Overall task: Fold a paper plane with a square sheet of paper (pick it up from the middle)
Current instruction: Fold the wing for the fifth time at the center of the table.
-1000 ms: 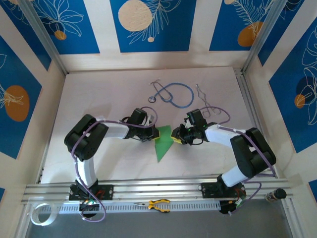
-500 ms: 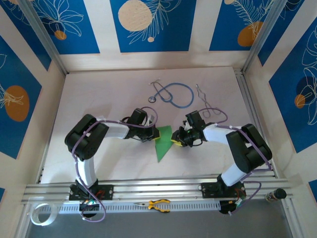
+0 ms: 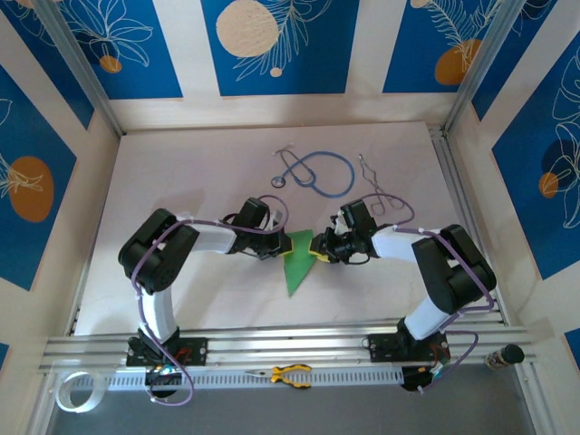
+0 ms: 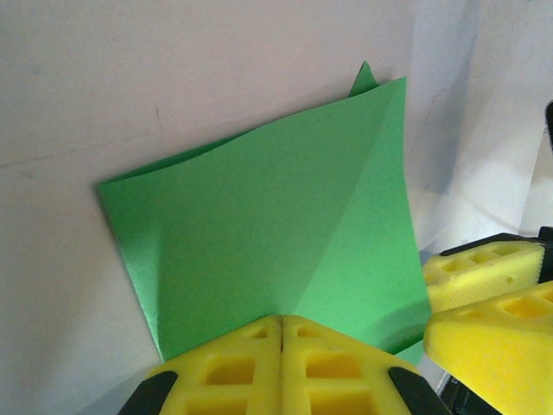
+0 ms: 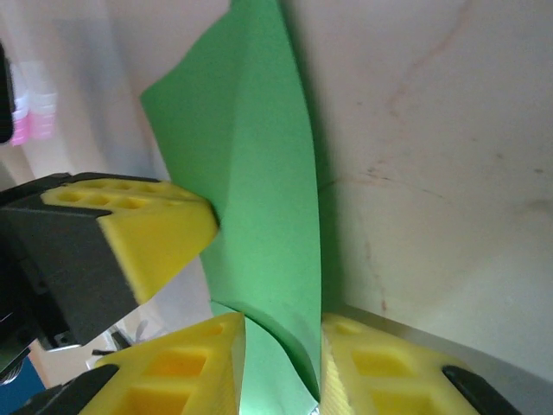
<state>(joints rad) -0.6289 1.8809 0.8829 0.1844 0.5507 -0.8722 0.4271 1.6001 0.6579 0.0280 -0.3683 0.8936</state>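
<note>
The square sheet of paper (image 3: 295, 263) is bright green and partly folded, a pointed wedge on the table between the two arms. My left gripper (image 3: 284, 243) is shut on its upper left edge; in the left wrist view the yellow jaws (image 4: 282, 320) meet with the green sheet (image 4: 259, 233) spreading out from them. My right gripper (image 3: 319, 251) is open at the sheet's upper right corner. In the right wrist view its tips (image 5: 282, 333) straddle a curled edge of the paper (image 5: 259, 190), which leans on the right-hand finger. No finished paper plane is in view.
A blue stethoscope (image 3: 317, 172) and a thin metal tool (image 3: 376, 186) lie behind the grippers. Yellow-handled pliers (image 3: 288, 373) rest on the front rail, and a tape roll (image 3: 72, 390) sits at the near left. A pink and white piece (image 5: 34, 121) lies beyond the left gripper.
My right gripper has moved only slightly at the sheet's upper right corner, where the paper edge lies between its fingers. The left gripper and the sheet have stayed put.
</note>
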